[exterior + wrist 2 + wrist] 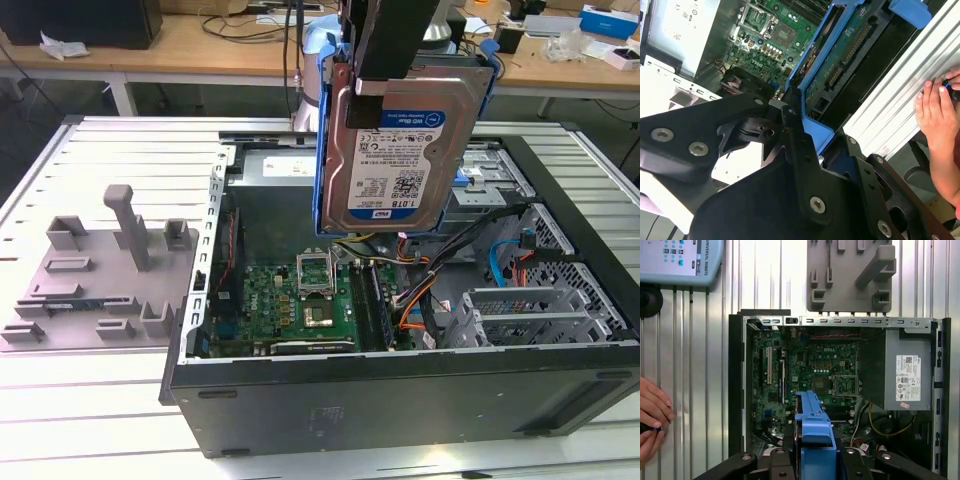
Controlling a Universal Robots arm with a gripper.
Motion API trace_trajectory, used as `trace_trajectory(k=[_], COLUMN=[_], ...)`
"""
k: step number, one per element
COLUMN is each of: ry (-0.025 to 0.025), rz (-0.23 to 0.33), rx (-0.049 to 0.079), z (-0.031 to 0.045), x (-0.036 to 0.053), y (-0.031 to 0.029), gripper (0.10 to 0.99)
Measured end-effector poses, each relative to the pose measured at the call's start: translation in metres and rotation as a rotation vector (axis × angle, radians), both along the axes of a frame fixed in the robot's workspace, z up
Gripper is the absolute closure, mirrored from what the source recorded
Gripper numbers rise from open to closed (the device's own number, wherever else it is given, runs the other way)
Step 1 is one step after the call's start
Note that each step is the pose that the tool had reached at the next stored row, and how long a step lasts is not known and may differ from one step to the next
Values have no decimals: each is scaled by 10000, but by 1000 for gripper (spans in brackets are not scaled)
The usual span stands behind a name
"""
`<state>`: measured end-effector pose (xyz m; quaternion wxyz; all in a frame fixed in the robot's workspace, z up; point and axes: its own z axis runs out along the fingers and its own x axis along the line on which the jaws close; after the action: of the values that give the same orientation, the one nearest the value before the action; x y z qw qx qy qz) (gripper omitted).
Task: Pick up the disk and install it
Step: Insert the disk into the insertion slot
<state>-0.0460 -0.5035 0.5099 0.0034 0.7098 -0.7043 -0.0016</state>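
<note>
The gripper (392,70) holds the disk (400,150) up in the air over the open computer case (400,400). Its black fingers (802,160) are closed tight on the blue frame (815,70) that runs along the disk's edges. In the exterior view the disk hangs upright, and its blue and white label faces the camera. Below it, down in the case, lies the green board (300,300) with its small parts. A silver cage (540,310) with holes sits in the case at the exterior view's right. The case lies on the table (100,420). A grey block (100,270) with pegs sits on the table just beside the case, at the exterior view's left. In the second wrist view the green underside of the disk (845,55) shows inside the blue frame. In the first wrist view the blue frame (812,425) points toward the case, with a big grey box (905,370) in one corner of it. A person's hand (650,415) rests on the table near the case.
</note>
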Motion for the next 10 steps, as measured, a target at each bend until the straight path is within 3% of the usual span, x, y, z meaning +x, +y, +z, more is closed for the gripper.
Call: trace_trajectory(k=[3, 5, 7, 10], ry=[1, 1, 0, 0], rz=[2, 0, -3, -8], rx=[16, 100, 305, 341], z=[-4, -5, -11, -15], x=[1, 0, 0, 0], y=[-13, -49, -112, -121], gripper=[718, 718, 718, 718])
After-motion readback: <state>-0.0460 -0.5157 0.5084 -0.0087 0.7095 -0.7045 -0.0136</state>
